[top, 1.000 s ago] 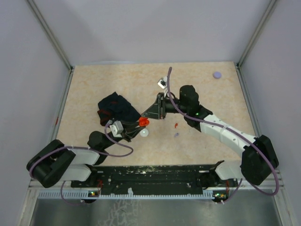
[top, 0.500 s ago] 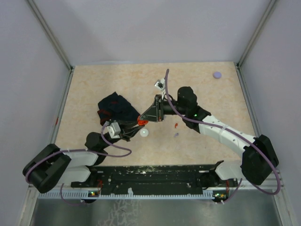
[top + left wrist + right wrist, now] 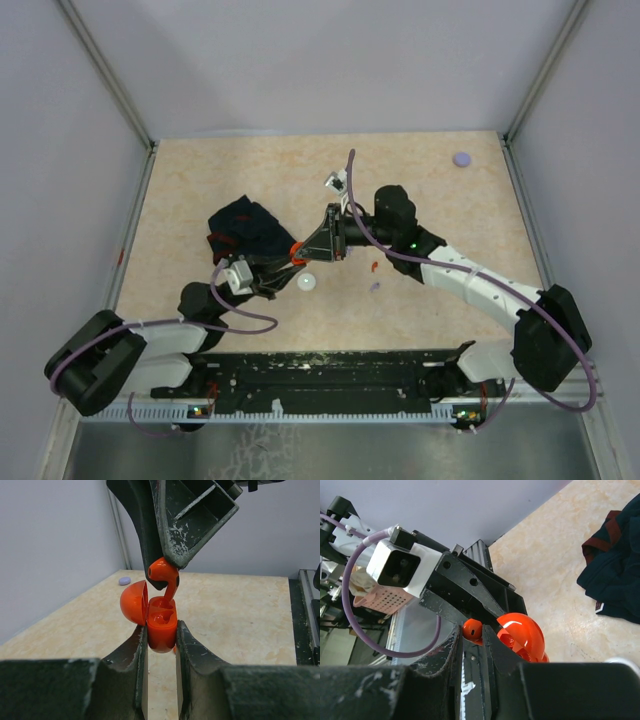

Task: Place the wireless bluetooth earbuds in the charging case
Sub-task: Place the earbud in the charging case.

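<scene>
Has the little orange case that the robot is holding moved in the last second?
Yes. In the top view the orange charging case has been lifted slightly, staying over about the same spot on the table.

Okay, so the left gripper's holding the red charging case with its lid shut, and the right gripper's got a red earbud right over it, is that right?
Not quite: the lid is open, not shut. The left wrist view shows the red charging case clamped in the left gripper with its lid swung back to one side. The rest holds: the right gripper has the red earbud right over the case's opening.
</scene>
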